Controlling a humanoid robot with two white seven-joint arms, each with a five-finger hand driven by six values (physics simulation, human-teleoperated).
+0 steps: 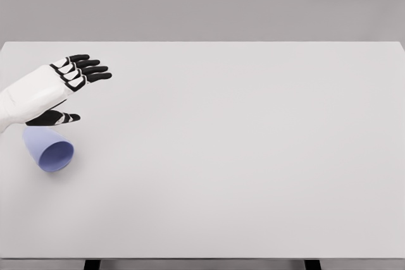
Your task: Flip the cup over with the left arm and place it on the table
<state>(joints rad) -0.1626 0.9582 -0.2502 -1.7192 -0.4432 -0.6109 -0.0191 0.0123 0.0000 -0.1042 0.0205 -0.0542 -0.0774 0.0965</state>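
Note:
A pale blue cup (49,150) lies on its side on the white table (240,156) near the left edge, its mouth facing toward me and slightly right. My left hand (74,90) hovers just above and behind it, fingers (88,67) stretched out to the right and thumb below, open and holding nothing. The hand's white back partly hides the cup's closed end. The right arm does not show.
The table's far edge runs across the top of the view and its near edge along the bottom, where dark legs (92,263) show. A plain grey wall stands behind.

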